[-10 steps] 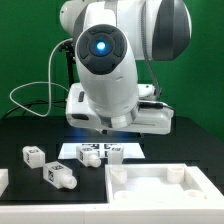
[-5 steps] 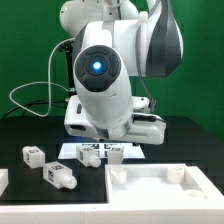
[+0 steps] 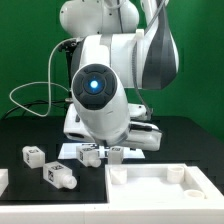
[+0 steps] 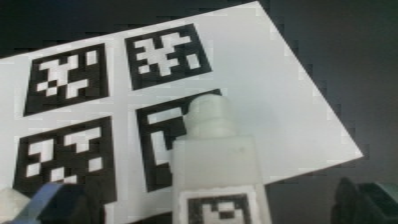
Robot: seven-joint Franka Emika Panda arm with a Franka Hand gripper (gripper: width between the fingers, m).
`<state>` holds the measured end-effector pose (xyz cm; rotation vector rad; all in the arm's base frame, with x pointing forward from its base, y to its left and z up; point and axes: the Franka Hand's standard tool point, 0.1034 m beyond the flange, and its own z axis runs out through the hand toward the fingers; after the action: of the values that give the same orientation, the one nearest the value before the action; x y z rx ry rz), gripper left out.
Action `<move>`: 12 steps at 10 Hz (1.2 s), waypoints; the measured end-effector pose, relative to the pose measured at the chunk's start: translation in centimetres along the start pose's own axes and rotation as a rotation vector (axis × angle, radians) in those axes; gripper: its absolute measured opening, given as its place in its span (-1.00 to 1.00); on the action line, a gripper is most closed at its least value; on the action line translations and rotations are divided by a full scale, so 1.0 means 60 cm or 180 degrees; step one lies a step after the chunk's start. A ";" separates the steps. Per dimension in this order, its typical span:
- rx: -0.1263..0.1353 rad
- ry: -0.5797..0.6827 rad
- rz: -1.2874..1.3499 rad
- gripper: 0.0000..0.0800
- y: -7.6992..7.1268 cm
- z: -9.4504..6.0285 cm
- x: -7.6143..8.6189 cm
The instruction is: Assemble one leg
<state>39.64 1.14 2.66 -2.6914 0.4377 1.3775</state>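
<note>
Tool [image 4: 203,203] spread wide, holding nothing. Its fingers [image 4: 43,200] flank the leg [image 4: 214,150], clear of it on both sides. Leg sits on the marker board [image 4: 107,120], over the printed tags. Exterior view: a spare peg [image 3: 60,175] lies on the desk [image 3: 20,135] at 8 o'clock from the board, and the white panel [image 3: 160,187] at 4 o'clock.
</note>
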 end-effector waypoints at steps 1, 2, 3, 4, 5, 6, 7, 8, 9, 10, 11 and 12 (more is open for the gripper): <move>-0.0001 -0.0001 0.0000 0.62 0.000 0.000 0.000; -0.0001 -0.0001 0.0000 0.62 0.000 0.001 0.000; -0.0004 0.0004 0.0001 0.62 0.000 0.004 0.002; -0.0013 -0.0015 0.0005 0.62 0.000 0.010 0.005; -0.0011 -0.0010 0.0005 0.62 0.000 0.009 0.005; -0.0012 -0.0011 0.0005 0.59 0.000 0.009 0.005; -0.0012 -0.0014 0.0006 0.09 0.000 0.010 0.006; -0.0012 -0.0014 0.0006 0.09 0.000 0.010 0.006; -0.0014 -0.0017 0.0006 -0.32 0.001 0.010 0.005; -0.0014 -0.0016 0.0006 -0.32 0.001 0.010 0.005; -0.0014 -0.0016 0.0006 -0.31 0.001 0.010 0.005; -0.0015 -0.0013 0.0001 -0.31 0.000 0.009 0.005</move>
<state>39.38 1.21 2.10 -2.6920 0.4352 1.3857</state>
